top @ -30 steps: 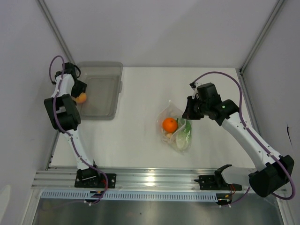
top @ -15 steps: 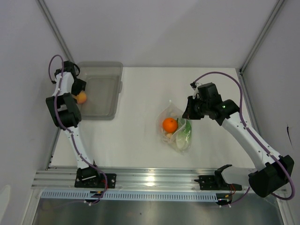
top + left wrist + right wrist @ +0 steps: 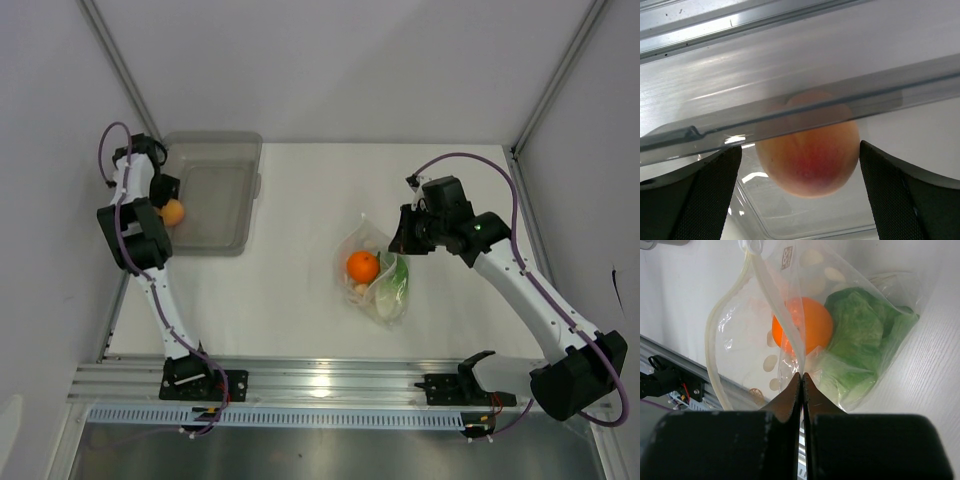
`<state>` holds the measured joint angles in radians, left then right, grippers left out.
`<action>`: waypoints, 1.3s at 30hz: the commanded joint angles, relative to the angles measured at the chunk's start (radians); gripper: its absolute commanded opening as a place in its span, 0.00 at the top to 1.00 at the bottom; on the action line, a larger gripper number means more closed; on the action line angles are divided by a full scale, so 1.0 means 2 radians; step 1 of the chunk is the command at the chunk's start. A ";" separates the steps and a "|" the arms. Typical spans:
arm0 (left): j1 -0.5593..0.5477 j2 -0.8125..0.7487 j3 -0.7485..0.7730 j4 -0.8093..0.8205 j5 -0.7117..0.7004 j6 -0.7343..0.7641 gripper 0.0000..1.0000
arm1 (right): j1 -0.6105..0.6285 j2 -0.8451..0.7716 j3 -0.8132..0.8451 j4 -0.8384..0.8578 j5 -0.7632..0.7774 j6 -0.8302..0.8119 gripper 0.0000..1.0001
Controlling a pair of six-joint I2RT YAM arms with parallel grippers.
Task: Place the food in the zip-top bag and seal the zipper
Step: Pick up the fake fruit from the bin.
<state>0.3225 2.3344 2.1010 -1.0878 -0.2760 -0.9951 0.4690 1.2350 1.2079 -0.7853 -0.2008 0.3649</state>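
Note:
The zip-top bag (image 3: 362, 238) lies right of the table's middle with its mouth gaping. Inside it are an orange fruit (image 3: 363, 266), the green lettuce (image 3: 392, 285) and a pale lump (image 3: 360, 289). My right gripper (image 3: 396, 243) is shut on the bag's film (image 3: 790, 300) just above the orange fruit (image 3: 810, 325) and the lettuce (image 3: 860, 335). At the far left, a second orange fruit (image 3: 173, 211) sits at the grey bin's left wall. My left gripper (image 3: 800, 147) is open around this fruit (image 3: 810, 160); the right finger touches it, and a gap shows on the left.
The translucent grey bin (image 3: 215, 160) stands at the back left, and its rim (image 3: 840, 100) crosses the left wrist view in front of the fruit. Grey walls stand on both sides of the table. A metal rail (image 3: 330, 380) runs along the near edge.
The left wrist has shifted slightly down beside the bin. The fruit there has hardly moved. The right arm and the bag are still.

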 commanded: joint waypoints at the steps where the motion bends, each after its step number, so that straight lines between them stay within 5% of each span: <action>1: 0.014 0.006 0.022 -0.016 0.009 -0.022 0.01 | -0.001 0.002 -0.001 0.016 -0.007 -0.004 1.00; 9: 0.019 0.009 0.019 -0.008 0.027 -0.015 0.10 | -0.001 0.006 0.003 0.018 -0.011 -0.002 1.00; 22: 0.019 -0.024 -0.027 0.013 0.060 0.007 0.53 | -0.002 0.005 0.006 0.018 -0.009 0.005 1.00; 27: 0.014 -0.093 -0.120 0.058 0.119 -0.013 0.59 | -0.002 0.014 0.005 0.019 0.000 0.004 1.00; 39: -0.094 -0.263 -0.178 0.083 0.126 -0.011 0.55 | -0.003 0.025 0.012 0.008 0.017 0.013 1.00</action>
<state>0.1959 1.9614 1.7683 -0.9478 -0.0456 -1.0054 0.4686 1.2869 1.2079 -0.7734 -0.1940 0.3737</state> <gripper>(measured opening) 0.774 0.007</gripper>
